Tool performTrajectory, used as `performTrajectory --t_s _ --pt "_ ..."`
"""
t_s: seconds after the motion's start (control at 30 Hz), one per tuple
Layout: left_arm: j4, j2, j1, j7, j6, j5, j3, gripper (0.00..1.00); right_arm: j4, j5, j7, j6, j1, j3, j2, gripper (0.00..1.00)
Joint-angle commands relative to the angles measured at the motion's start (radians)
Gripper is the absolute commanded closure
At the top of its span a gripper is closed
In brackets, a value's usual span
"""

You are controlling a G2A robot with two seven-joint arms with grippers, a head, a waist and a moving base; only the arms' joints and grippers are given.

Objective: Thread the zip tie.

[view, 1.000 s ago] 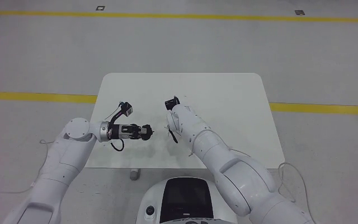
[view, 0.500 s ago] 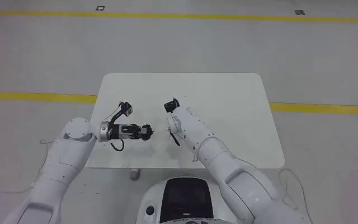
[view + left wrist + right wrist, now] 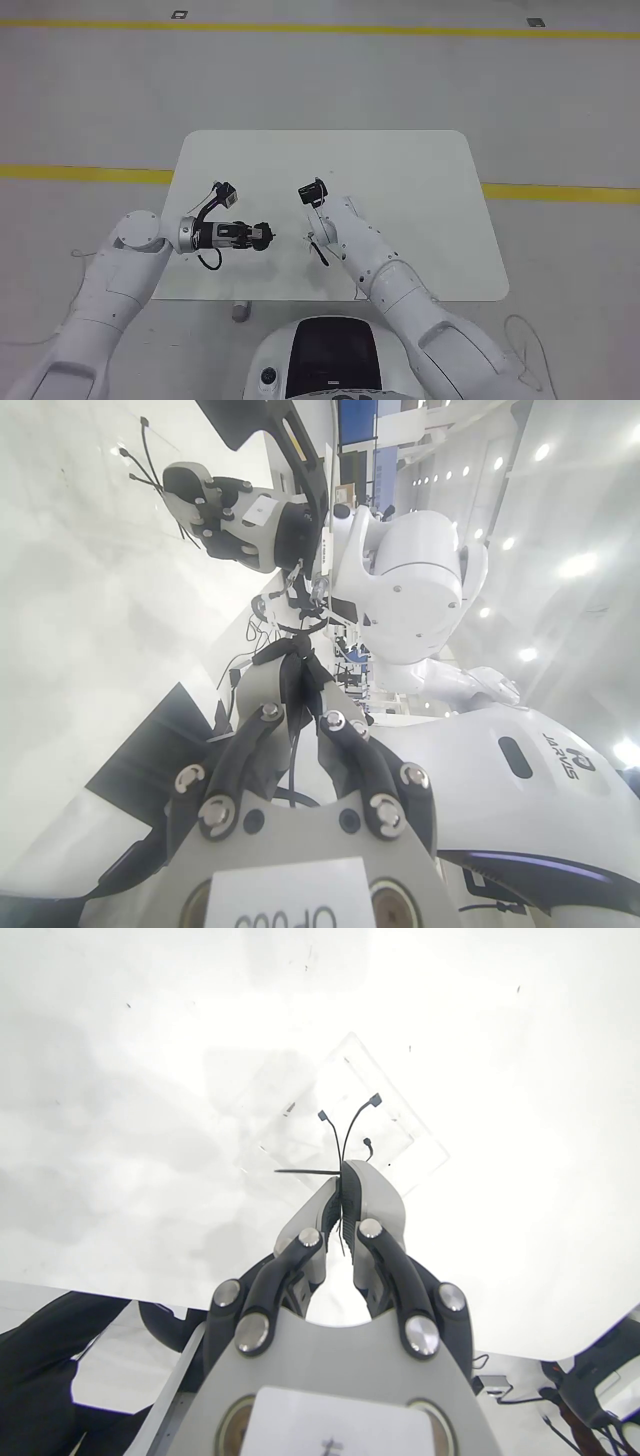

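From the top, the right pincer's [image 3: 313, 240] load is just a dark sliver. Its own wrist camera shows me a bunch of black zip ties [image 3: 345, 1143] pinched between the closed pads. Three heads fan out past the tips, one tail sticks out sideways, and another trails back between the fingers. Beyond the tips a clear sheet [image 3: 415, 1138] lies on the white table [image 3: 420, 180]. The left pincer [image 3: 292, 670] is closed too, and a thin black strand [image 3: 294, 745] runs back from its pads; I cannot tell what it is. The left forearm lies level with its pincer aimed at the right one, near but apart. The right pincer points down at the table.
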Motion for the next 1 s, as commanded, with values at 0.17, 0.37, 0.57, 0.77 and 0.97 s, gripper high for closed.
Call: performTrajectory --t_s 0.17,0.37,0.57,0.77,0.97 --pt "0.0 0.0 0.0 0.0 0.0 0.0 0.0 1.0 -0.025 0.0 0.001 -0.009 -0.014 -0.003 0.011 0.98" --pt "0.0 0.0 0.0 0.0 0.0 0.0 0.0 1.0 -0.02 0.005 -0.015 -0.015 -0.013 -0.006 0.009 0.88" --pt "0.0 0.0 0.0 0.0 0.0 0.0 0.0 1.0 0.001 0.014 -0.033 -0.011 -0.003 -0.012 0.004 0.88" --pt "0.0 0.0 0.0 0.0 0.0 0.0 0.0 1.0 0.033 0.026 -0.052 -0.008 0.014 -0.023 -0.003 0.89" --pt "0.0 0.0 0.0 0.0 0.0 0.0 0.0 1.0 0.092 0.045 -0.082 -0.014 0.039 -0.035 -0.013 0.87"
